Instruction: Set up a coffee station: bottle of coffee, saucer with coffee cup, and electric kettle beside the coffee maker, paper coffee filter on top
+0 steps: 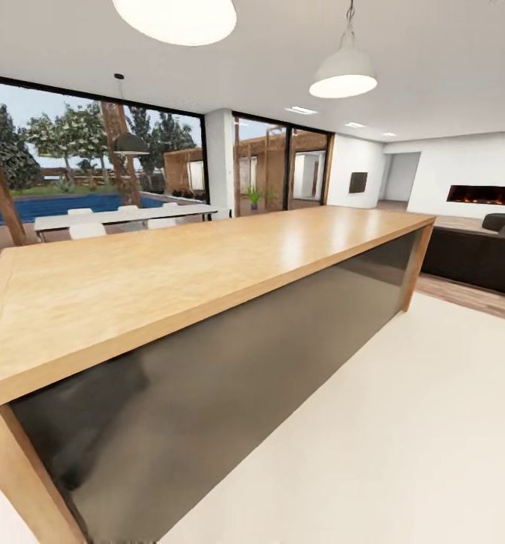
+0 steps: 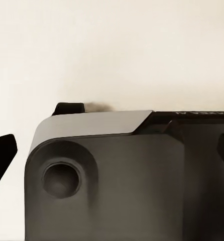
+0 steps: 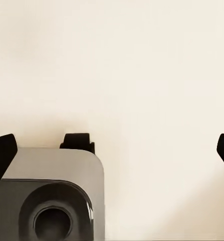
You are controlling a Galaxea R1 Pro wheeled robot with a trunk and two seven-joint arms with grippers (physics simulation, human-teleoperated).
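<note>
Island table (image 1: 154, 264), big, light wood top with glossy dark grey side panel, runs from near left to far right across our head view; this is not the countertop. We see no task things in these views, so we can't place them. Pale cream floor (image 1: 404, 438) lies near right. Far left: long white dining table (image 1: 124, 215) with white chairs (image 1: 86, 229), blue pool (image 1: 48, 204) behind the glass. Far right: dark sofa (image 1: 475, 253), lit wall fireplace (image 1: 485, 195). White pendant lamp (image 1: 345, 75) hangs overhead. Both wrist views look down on floor and grey robot base (image 2: 122, 181). Left gripper (image 2: 114, 153) and right gripper (image 3: 114, 150) show dark fingertips (image 3: 2, 153) spread wide, gripping nothing.
</note>
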